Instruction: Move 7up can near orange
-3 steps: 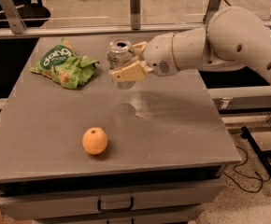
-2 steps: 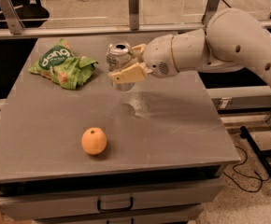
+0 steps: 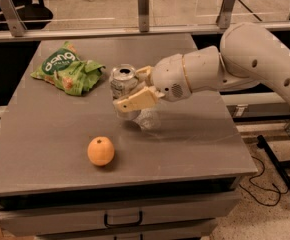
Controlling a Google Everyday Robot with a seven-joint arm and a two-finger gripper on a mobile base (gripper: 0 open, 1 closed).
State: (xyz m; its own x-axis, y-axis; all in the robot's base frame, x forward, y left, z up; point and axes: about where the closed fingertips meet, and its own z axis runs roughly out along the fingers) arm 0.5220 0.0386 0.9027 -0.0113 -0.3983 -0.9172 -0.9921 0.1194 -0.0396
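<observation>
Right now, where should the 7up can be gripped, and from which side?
Mid-body, from the side the arm comes in on: the 7up can is upright, with straight round walls. The gripper sits there now, one finger on each side of it.

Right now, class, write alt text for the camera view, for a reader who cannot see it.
The robot's tool is closed around the 7up can near the middle of a grey table. The orange lies apart from the can, nearer the front edge, and a green snack bag lies at the back left.
</observation>
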